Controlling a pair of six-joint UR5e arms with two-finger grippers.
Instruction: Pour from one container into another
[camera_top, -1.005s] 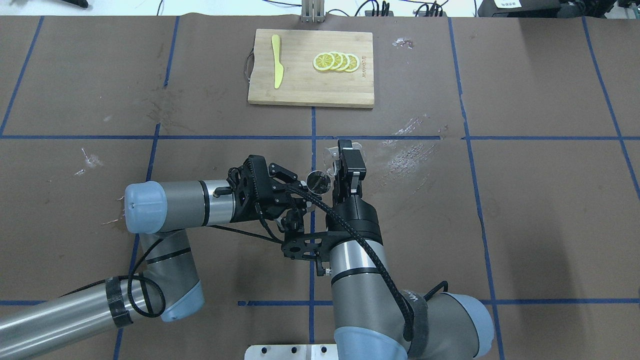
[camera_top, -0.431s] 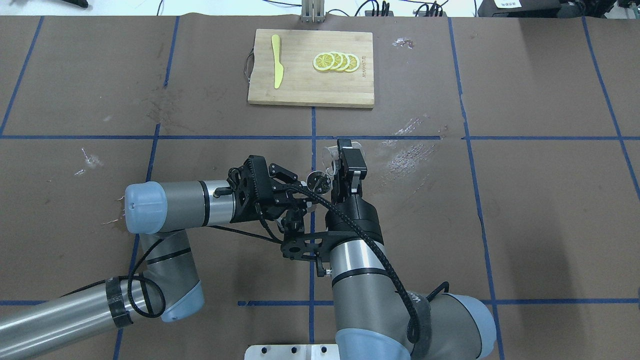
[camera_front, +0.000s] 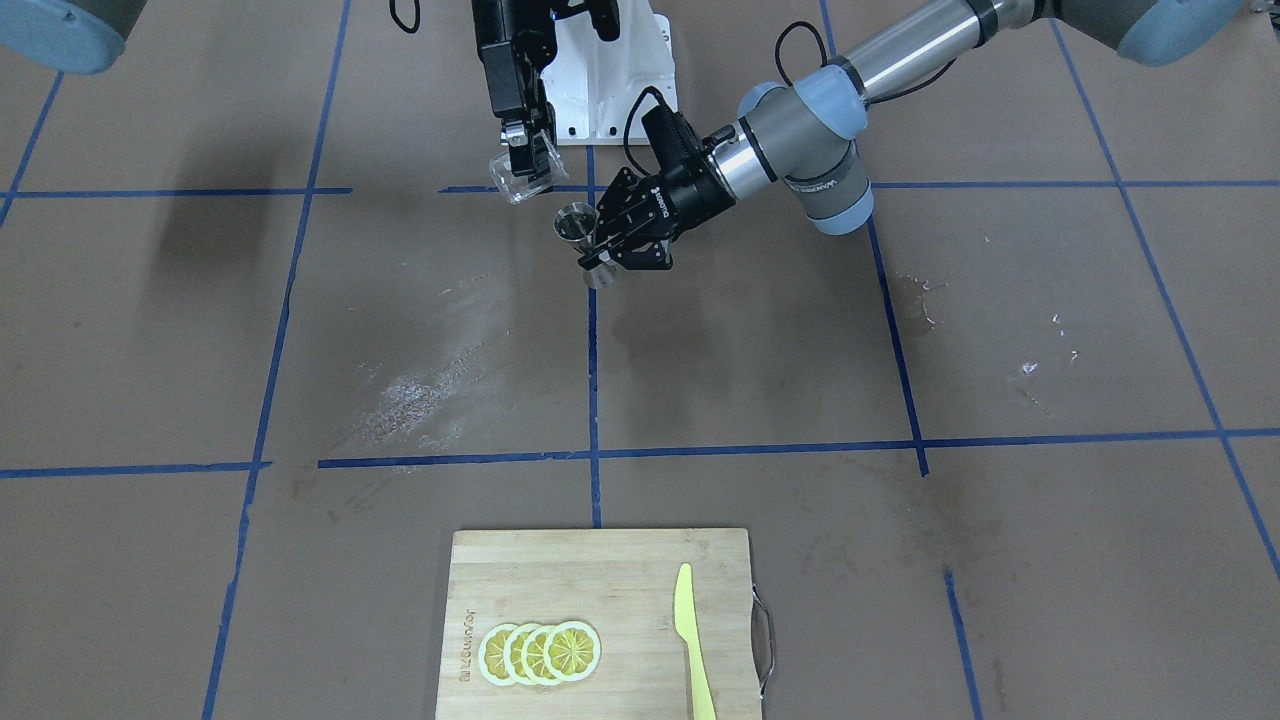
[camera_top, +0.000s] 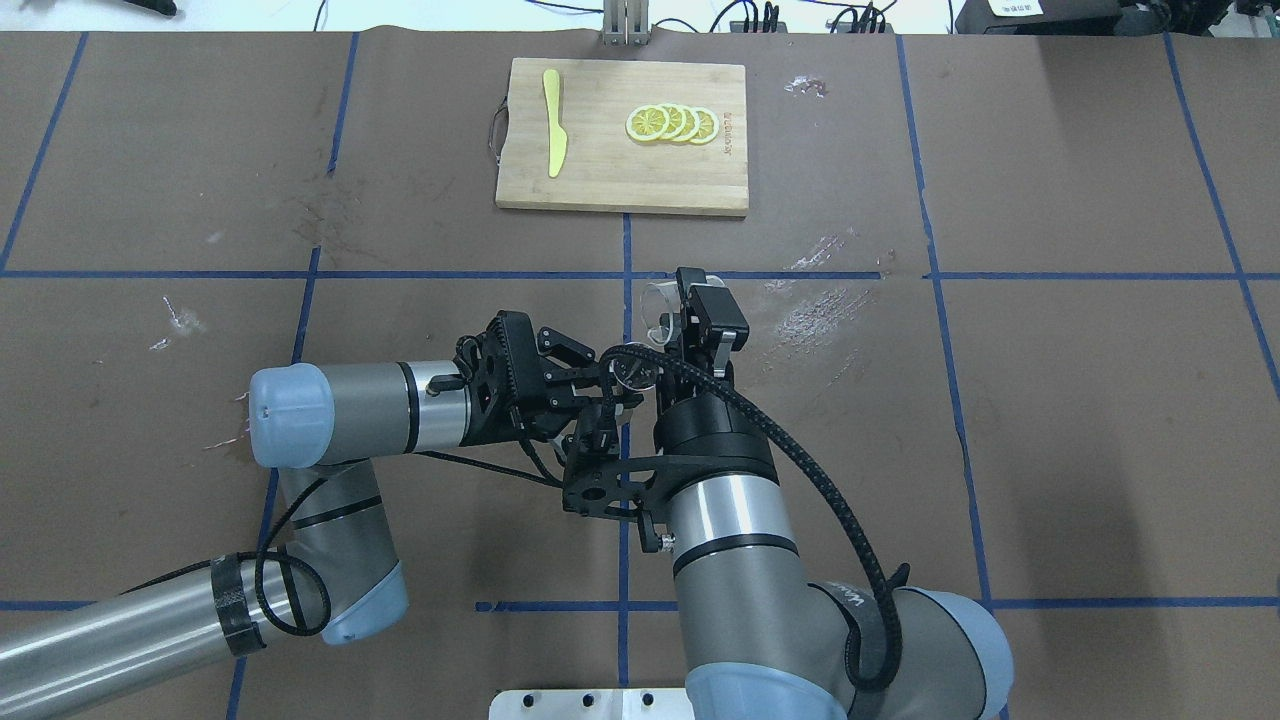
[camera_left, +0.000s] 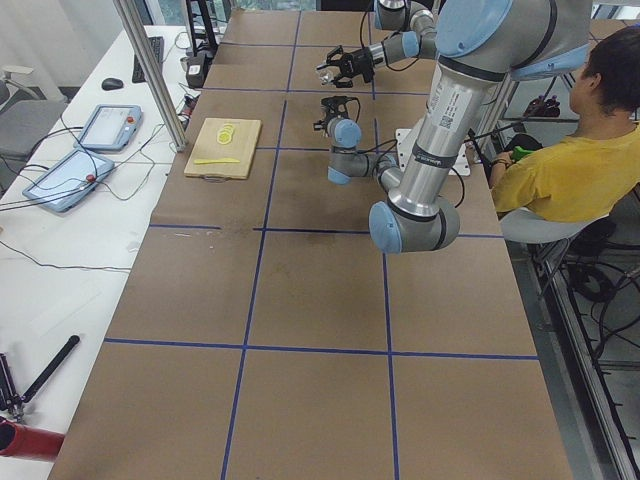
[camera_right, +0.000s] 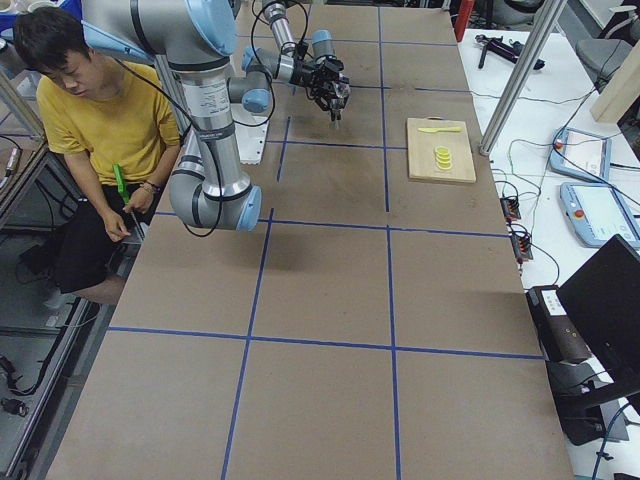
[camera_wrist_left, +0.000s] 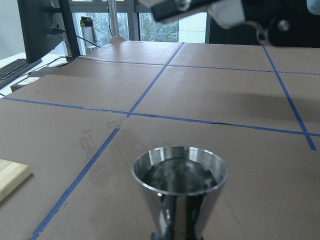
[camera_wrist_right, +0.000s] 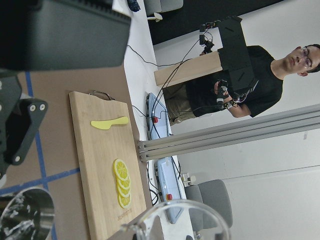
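- Bright, even light from above; soft arm shadows fall on the brown table (camera_front: 200, 400).
- Pale sheen streaks the table's middle.
- Left wrist view: jigger (camera_wrist_left: 180, 180) sharp, glinting; windows (camera_wrist_left: 150, 27) washed out.
- Right wrist view: glass cup (camera_wrist_right: 185, 219) rim close and blurred.

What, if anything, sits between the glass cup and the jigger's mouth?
Nothing visible. The glass cup, tilted in the right end effector, hangs just above and beside the jigger held by the left end effector. The gap between them is open air.
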